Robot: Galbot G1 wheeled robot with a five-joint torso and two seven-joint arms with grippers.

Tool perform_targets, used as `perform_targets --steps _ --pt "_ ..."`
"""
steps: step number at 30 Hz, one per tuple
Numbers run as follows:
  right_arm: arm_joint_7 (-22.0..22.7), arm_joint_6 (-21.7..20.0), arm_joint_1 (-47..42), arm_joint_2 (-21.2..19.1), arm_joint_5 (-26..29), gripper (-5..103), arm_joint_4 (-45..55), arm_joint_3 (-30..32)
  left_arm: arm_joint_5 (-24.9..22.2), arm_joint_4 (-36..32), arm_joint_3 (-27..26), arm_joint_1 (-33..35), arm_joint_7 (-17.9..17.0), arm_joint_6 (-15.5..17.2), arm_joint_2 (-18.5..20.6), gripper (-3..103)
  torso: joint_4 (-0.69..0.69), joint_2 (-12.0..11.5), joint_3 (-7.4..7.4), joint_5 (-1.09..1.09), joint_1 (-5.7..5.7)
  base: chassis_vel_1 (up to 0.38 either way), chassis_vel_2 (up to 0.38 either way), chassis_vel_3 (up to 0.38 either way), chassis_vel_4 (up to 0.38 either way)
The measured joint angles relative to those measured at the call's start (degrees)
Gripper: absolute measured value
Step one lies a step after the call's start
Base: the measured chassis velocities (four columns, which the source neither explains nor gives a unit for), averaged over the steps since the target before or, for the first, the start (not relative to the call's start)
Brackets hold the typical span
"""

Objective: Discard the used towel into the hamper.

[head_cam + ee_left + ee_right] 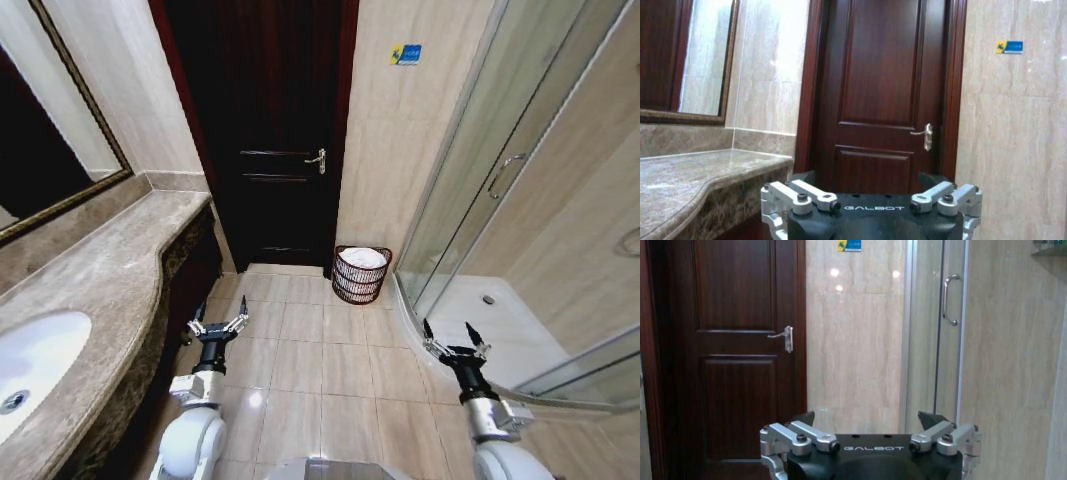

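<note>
The hamper (360, 278), a round dark woven basket, stands on the floor against the tiled wall, between the dark door and the shower cabin. A white towel (365, 258) lies inside it, at the top. My left gripper (220, 312) is held low over the floor beside the vanity, open and empty, well short of the hamper. On the other side, near the shower's curved base, my right gripper (449, 336) is also open and empty. In the wrist views the left gripper (868, 179) faces the door, and the right gripper (867, 417) faces the wall between the door and the shower.
A marble vanity counter (110, 270) with a white sink (35, 365) runs along the left, below a framed mirror (40, 150). The closed dark wooden door (270, 130) is straight ahead. A glass shower cabin (520, 200) stands at the right. Beige tile floor (320, 350) lies between.
</note>
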Motion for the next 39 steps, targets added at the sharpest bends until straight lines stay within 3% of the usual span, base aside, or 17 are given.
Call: perform_targets --steps 14,23,39 --pt "-0.3 0.8 -0.9 0.3 -0.1 100 0.3 0.4 0.7 -0.6 -0.1 0.3 1.3 1.1 0.0 100 0.0 0.0 0.0 0.0 0.0 0.005 -0.013 -0.008 0.01" --pt "-0.6 1.5 -0.5 0.8 -0.1 100 -1.1 0.1 0.6 1.0 0.1 0.2 0.9 -0.9 -0.6 100 0.0 0.0 0.0 0.0 0.0 0.006 -0.003 -0.004 0.003" --pt "-0.7 1.8 0.8 1.7 -0.2 100 -3.3 0.2 1.2 2.3 2.7 -0.6 -0.5 0.0 -0.4 100 0.0 0.0 0.0 0.0 0.0 0.0 0.0 0.0 0.0"
